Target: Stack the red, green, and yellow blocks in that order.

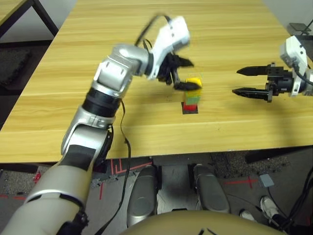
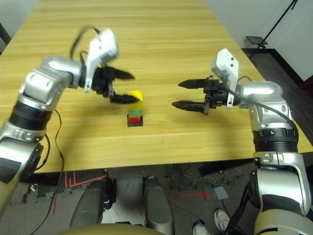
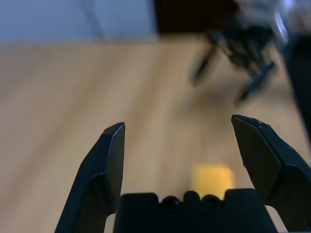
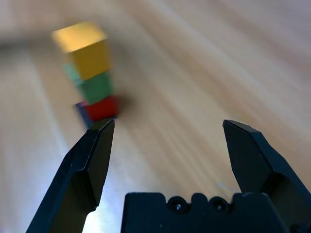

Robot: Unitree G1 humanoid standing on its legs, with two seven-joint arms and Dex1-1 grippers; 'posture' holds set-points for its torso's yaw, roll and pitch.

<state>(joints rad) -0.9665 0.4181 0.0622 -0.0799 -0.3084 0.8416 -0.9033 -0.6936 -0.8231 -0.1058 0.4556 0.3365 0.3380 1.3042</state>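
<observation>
The three blocks stand in one stack on a flat black patch (image 2: 135, 123) in the middle of the table: the red block (image 2: 134, 119) at the bottom, the green block (image 2: 135, 112) on it, the yellow block (image 2: 135, 95) on top and set slightly askew. My left gripper (image 2: 128, 88) is open just left of the top of the stack, holding nothing; one finger is close beside the yellow block. From the left wrist the yellow block (image 3: 212, 179) lies low between the spread fingers. My right gripper (image 2: 176, 94) is open and empty, a short way right of the stack (image 4: 95, 87).
The wooden table (image 2: 161, 44) stretches bare behind and around the stack. Its front edge (image 2: 146, 164) runs close below the patch. Dark floor and a black stand (image 2: 257, 40) lie beyond the right edge.
</observation>
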